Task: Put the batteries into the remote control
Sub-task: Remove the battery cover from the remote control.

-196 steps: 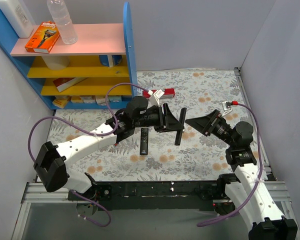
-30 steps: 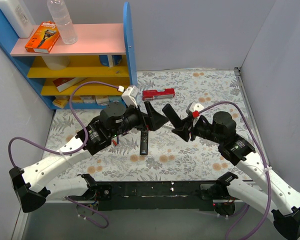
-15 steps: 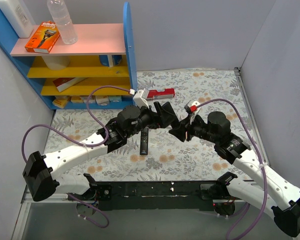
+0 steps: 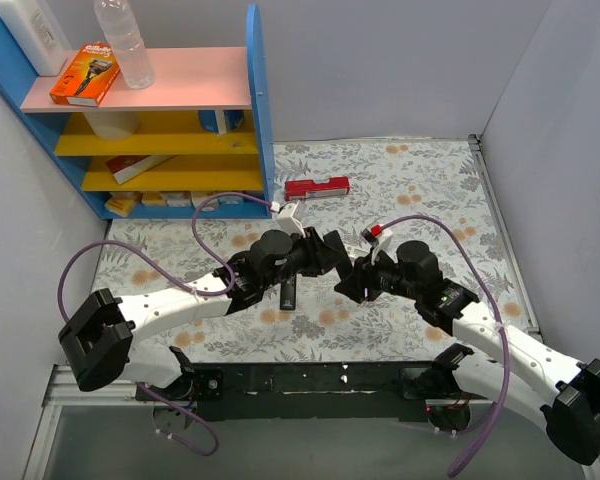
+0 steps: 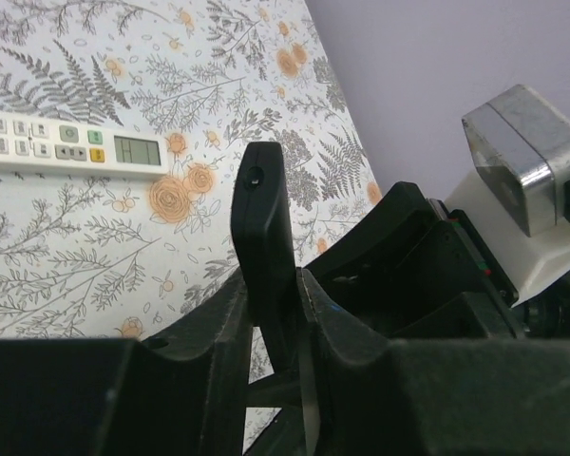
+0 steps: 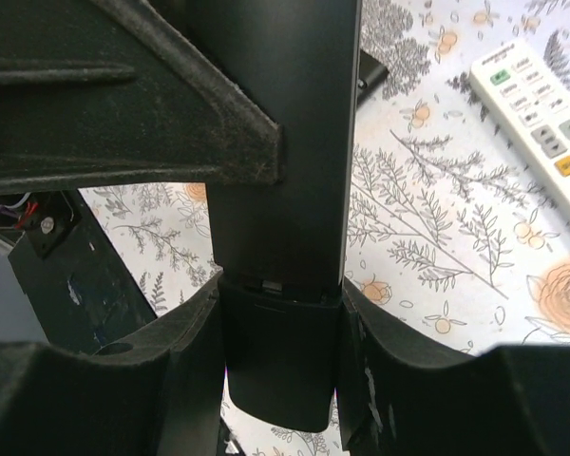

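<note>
The black remote control (image 6: 280, 142) hangs above the floral mat, held from both sides. My right gripper (image 6: 280, 294) is shut on its lower end, over the back cover (image 6: 277, 370), which sits slightly slid off the body with a thin gap. My left gripper (image 5: 273, 285) is shut on the thin edge of the remote control (image 5: 263, 218), which stands up between its fingers. In the top view the left gripper (image 4: 325, 251) and the right gripper (image 4: 353, 276) meet at mid-table with the remote showing between them. No batteries can be made out.
A slim black remote (image 4: 289, 291) lies on the mat under the left arm. A white remote (image 5: 66, 147) (image 6: 541, 133) lies nearby. A red flat pack (image 4: 317, 187) sits at the back. The blue shelf unit (image 4: 257, 110) stands at the back left.
My left gripper has closed from partly open onto the remote. Both grippers have moved lower, with the right one also nearer the front edge and still holding the remote.
</note>
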You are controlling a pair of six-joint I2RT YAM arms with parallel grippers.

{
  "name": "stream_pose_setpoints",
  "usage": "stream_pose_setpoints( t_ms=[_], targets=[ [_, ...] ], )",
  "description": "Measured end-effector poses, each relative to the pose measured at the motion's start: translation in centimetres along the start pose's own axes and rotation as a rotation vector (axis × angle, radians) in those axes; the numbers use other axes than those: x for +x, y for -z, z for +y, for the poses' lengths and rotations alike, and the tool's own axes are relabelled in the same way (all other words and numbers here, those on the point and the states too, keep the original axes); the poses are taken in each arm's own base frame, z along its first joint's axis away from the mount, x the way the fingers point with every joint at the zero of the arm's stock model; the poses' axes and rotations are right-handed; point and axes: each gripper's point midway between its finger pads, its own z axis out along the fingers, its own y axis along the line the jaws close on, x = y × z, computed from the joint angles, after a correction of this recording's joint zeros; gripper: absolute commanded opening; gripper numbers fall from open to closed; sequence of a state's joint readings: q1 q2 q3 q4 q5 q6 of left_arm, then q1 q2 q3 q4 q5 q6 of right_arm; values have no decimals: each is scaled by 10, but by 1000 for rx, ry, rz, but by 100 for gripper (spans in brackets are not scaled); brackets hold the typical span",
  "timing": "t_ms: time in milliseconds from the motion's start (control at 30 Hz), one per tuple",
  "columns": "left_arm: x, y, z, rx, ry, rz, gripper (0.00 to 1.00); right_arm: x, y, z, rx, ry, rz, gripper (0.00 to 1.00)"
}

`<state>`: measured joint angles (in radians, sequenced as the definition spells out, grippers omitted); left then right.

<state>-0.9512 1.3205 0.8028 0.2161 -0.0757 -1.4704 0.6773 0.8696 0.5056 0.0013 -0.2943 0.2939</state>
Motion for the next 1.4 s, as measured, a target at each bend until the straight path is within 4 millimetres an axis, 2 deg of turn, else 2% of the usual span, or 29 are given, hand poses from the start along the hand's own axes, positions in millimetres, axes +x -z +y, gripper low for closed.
stream_pose_setpoints(
  t_ms=[33, 100, 200, 333, 600, 767, 900, 1067, 1267, 1400],
  targets=[
    [3, -1, 1, 4, 7, 4, 6, 4, -2, -1, 1, -14, 8, 1],
    [9, -4, 4, 7, 28, 11, 0, 12, -5, -3, 4, -36, 20, 1],
    [17, -8, 12, -7, 44, 21, 0, 21, -9, -6, 5, -66, 26, 3],
    [29, -13, 25, -39, 69, 40, 0, 35, -14, -11, 12, -107, 42, 12],
    [57, -24, 50, -110, 137, 90, 0, 69, -23, -24, 36, -152, 96, 15],
    [70, -31, 63, -143, 180, 118, 0, 85, -27, -33, 56, -164, 122, 22],
    [77, -38, 71, -154, 207, 133, 0, 94, -30, -39, 80, -166, 146, 27],
    [81, -42, 76, -160, 225, 139, 0, 99, -32, -46, 103, -153, 159, 38],
    [82, -46, 80, -161, 232, 138, 0, 100, -34, -52, 125, -131, 158, 41],
    [84, -49, 82, -161, 233, 142, 0, 102, -34, -56, 141, -122, 163, 54]
  ],
)
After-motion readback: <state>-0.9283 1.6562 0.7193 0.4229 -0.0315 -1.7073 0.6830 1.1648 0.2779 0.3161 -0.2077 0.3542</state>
